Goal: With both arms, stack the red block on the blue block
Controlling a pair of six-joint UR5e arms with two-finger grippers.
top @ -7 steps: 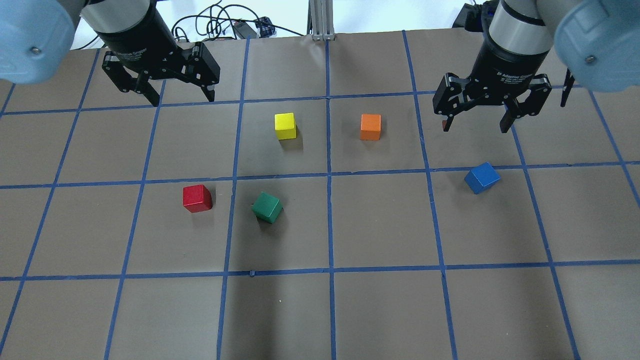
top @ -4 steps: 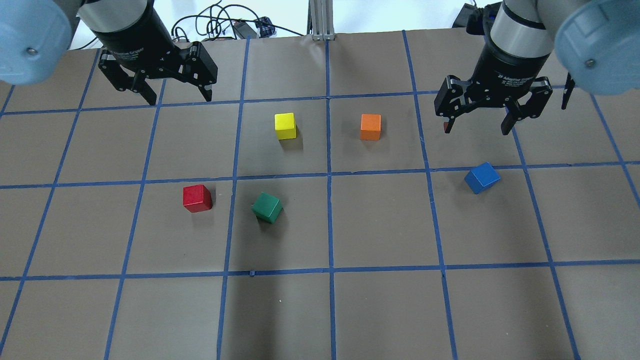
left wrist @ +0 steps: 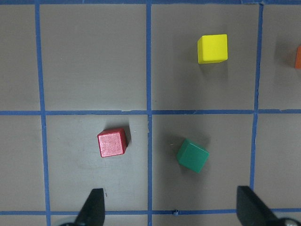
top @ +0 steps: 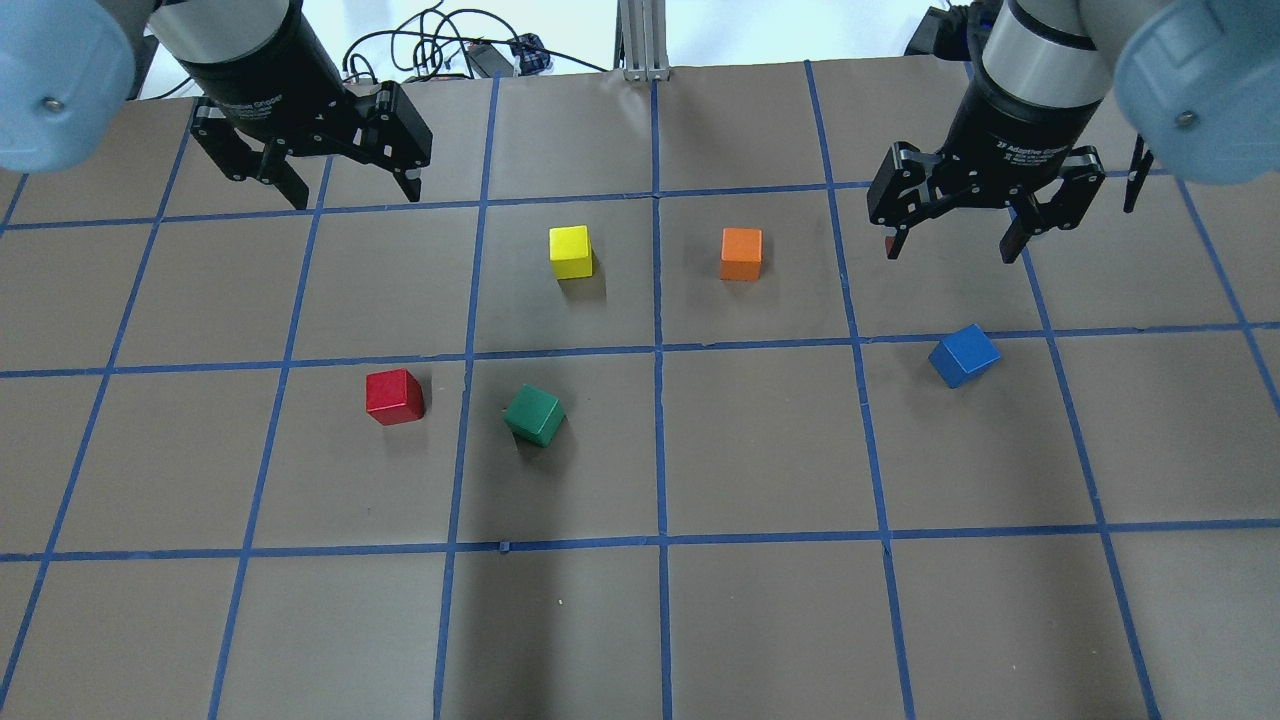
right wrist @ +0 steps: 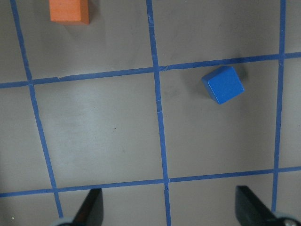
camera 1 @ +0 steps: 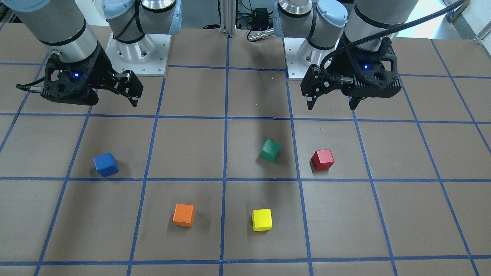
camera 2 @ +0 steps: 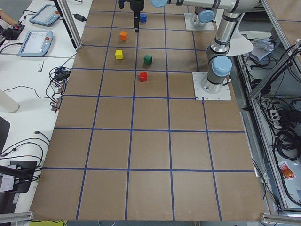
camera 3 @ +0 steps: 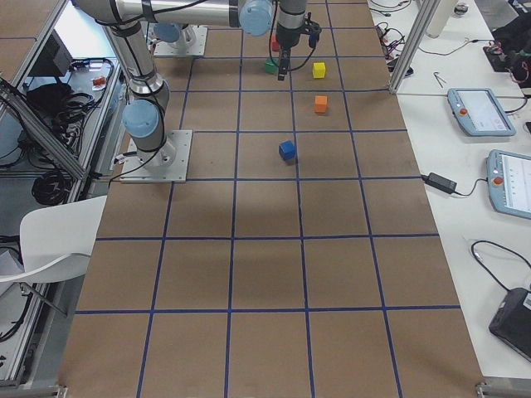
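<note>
The red block (top: 395,397) sits on the table left of centre, also in the left wrist view (left wrist: 112,142). The blue block (top: 964,355) sits turned at an angle on the right, also in the right wrist view (right wrist: 223,84). My left gripper (top: 356,197) hangs open and empty above the table, beyond the red block. My right gripper (top: 950,252) hangs open and empty just beyond the blue block. Neither touches a block.
A green block (top: 534,414) lies right of the red one. A yellow block (top: 570,251) and an orange block (top: 741,253) stand between the two grippers. Blue tape lines grid the brown table (top: 760,620). Cables and a metal post (top: 645,40) are at the far edge.
Both grippers have hardly moved. They stay open. No block has moved.
</note>
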